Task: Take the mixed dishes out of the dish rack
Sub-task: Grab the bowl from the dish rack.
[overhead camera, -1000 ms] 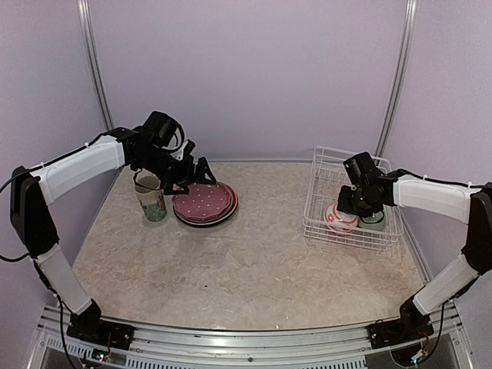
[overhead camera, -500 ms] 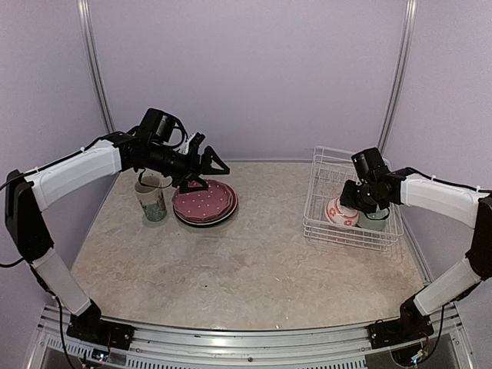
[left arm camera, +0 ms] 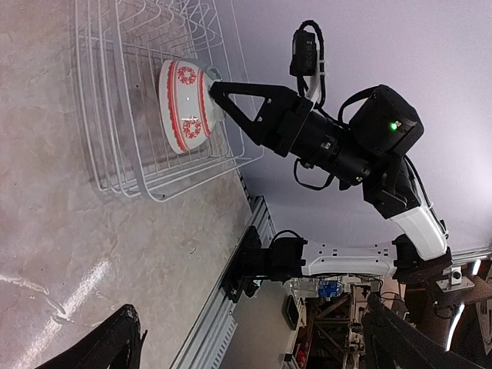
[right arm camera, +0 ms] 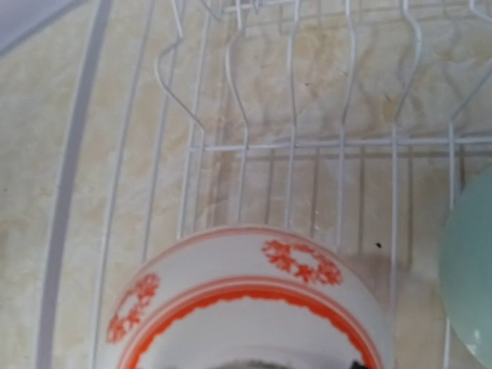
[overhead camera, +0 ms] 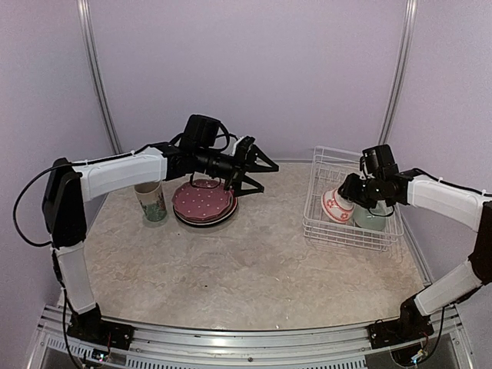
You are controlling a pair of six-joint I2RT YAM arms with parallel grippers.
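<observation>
The white wire dish rack [overhead camera: 321, 229] stands at the right. Inside it my right gripper [overhead camera: 348, 200] is shut on the white-pink bowl [overhead camera: 335, 205], which hangs tilted on its side above the rack floor. In the left wrist view that bowl [left arm camera: 183, 104] shows with the right fingers [left arm camera: 234, 101] clamped on its foot. A mint green bowl [overhead camera: 372, 218] rests beside it. The stacked plates [overhead camera: 203, 202], pink dotted one on top, and the tall mug [overhead camera: 153, 203] sit on the table at the left. My left gripper [overhead camera: 252, 166] hovers open and empty just right of the plates.
The rack's upright wire dividers [right arm camera: 292, 92] stand close beyond the held bowl [right arm camera: 246, 307], with the mint bowl [right arm camera: 470, 292] at its right. A purple back wall with white corner poles [overhead camera: 398, 73] closes the table. A metal rail [overhead camera: 231, 338] runs along the near edge.
My left arm has swung right, away from the mug and across the plates, its jaws staying open. My right gripper has lifted and tipped the white-pink bowl off the rack floor.
</observation>
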